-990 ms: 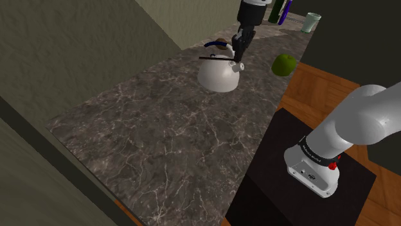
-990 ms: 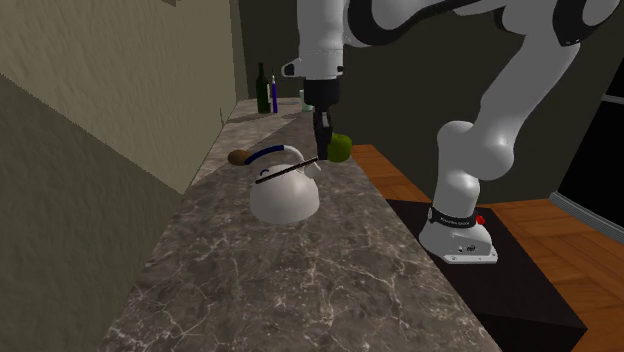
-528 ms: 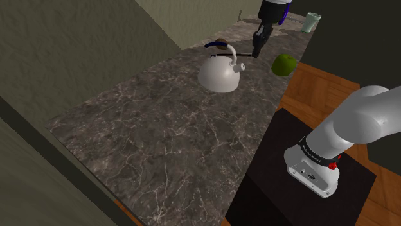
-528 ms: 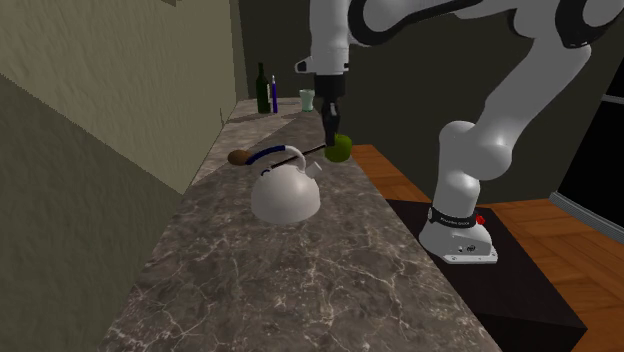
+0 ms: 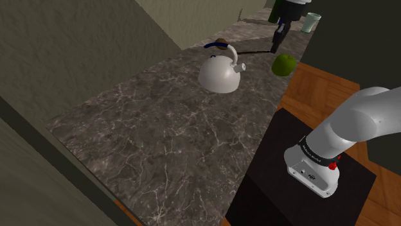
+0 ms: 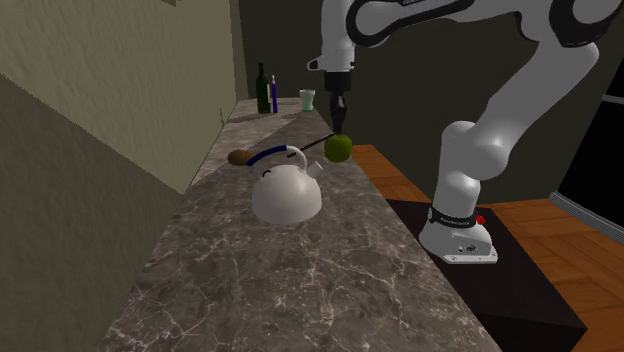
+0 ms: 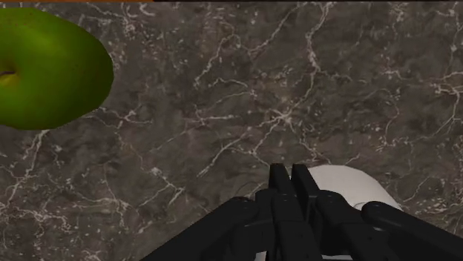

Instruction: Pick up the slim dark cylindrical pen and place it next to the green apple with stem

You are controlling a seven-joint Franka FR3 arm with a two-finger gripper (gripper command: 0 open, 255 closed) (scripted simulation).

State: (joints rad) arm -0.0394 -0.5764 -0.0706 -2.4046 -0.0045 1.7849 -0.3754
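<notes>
My black gripper [image 5: 275, 47] hangs over the marble counter [image 5: 160, 128], just above and beside the green apple [image 5: 283, 64]. It is shut on the slim dark pen [image 5: 257, 51], which sticks out level toward the white kettle [image 5: 218, 72]. In the second exterior view the gripper [image 6: 341, 126] sits directly over the apple [image 6: 338, 148], and the pen [image 6: 315, 146] points at the kettle [image 6: 285, 190]. The wrist view has the fingers [image 7: 280, 189] pressed close together, the apple [image 7: 44, 67] off to one side and the kettle's white body [image 7: 349, 189] behind them.
A small brown object [image 6: 239, 156] lies behind the kettle near the wall. Two bottles [image 6: 263, 90] and a pale cup [image 6: 307, 99] stand at the counter's far end. The counter edge drops to a wooden floor [image 5: 321, 83] beside the apple.
The gripper has carried the pen from above the kettle's spout toward the shoulder view's right, ending beside the apple. The kettle and the apple have stayed put.
</notes>
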